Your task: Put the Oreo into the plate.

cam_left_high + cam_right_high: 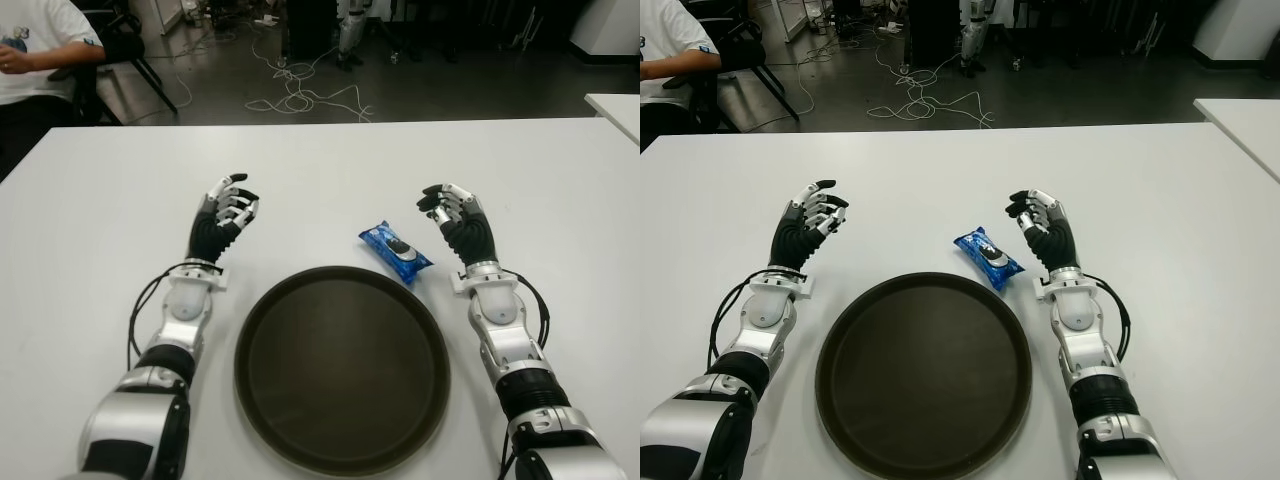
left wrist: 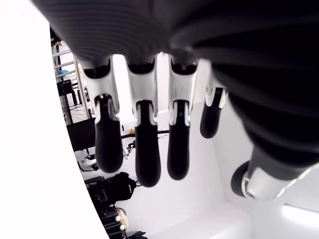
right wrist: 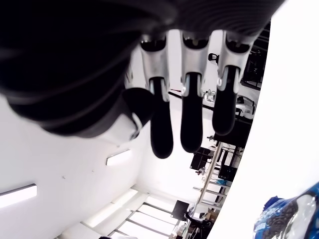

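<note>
A blue Oreo packet (image 1: 396, 251) lies on the white table (image 1: 320, 160), just past the far right rim of the round dark plate (image 1: 270, 330). My right hand (image 1: 452, 213) is a short way to the packet's right, fingers relaxed and holding nothing; the packet's corner (image 3: 289, 219) shows in the right wrist view. My left hand (image 1: 228, 211) is beyond the plate's left side, fingers spread and holding nothing. The plate has nothing in it.
A person in a white shirt (image 1: 35, 45) sits at the far left behind the table. Cables (image 1: 300, 95) lie on the floor beyond the far edge. Another white table's corner (image 1: 615, 105) shows at the far right.
</note>
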You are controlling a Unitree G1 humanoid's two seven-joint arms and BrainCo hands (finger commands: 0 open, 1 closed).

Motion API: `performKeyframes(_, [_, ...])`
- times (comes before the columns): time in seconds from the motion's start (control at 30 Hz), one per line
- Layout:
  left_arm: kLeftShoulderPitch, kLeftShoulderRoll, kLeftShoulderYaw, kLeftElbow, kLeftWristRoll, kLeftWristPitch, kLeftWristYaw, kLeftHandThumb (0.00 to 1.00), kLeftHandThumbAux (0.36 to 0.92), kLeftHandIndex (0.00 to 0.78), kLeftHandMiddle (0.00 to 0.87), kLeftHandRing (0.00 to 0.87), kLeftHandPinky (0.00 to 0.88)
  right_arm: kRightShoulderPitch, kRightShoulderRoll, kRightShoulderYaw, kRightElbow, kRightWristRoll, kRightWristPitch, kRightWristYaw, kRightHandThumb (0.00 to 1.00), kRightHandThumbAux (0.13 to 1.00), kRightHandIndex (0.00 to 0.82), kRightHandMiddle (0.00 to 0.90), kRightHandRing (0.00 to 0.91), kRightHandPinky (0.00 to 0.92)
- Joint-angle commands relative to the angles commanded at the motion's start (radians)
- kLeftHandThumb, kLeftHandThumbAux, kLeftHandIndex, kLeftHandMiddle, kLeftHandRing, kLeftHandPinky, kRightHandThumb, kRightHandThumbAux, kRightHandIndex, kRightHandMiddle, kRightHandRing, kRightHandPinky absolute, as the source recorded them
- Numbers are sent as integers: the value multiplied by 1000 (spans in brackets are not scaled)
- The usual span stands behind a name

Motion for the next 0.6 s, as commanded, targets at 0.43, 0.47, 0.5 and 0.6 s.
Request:
performKeyframes(0.43, [-8,1,3,-6,-14,7,-19,452,632,239,446,500,544,-11,1,-8,6,11,-4,12,832,685,406,461,395,379])
performKeyframes(0.47, [-8,0,4,-6,-15,6,-20,452,630,239,446,500,545,-11,0,-8,7,10,-5,10,832,685,405,461,396,380])
performKeyframes(0.5, [-8,0,5,-7,-17,7,-23,454,628,239,446,500,547,-12,0,-8,9,8,-6,8,832,685,405,462,397,380])
performKeyframes(0.6, [-8,0,6,-7,-17,7,-23,443,615,234,431,487,541,-13,-2,-8,13,0,-10,3,829,687,395,467,398,382])
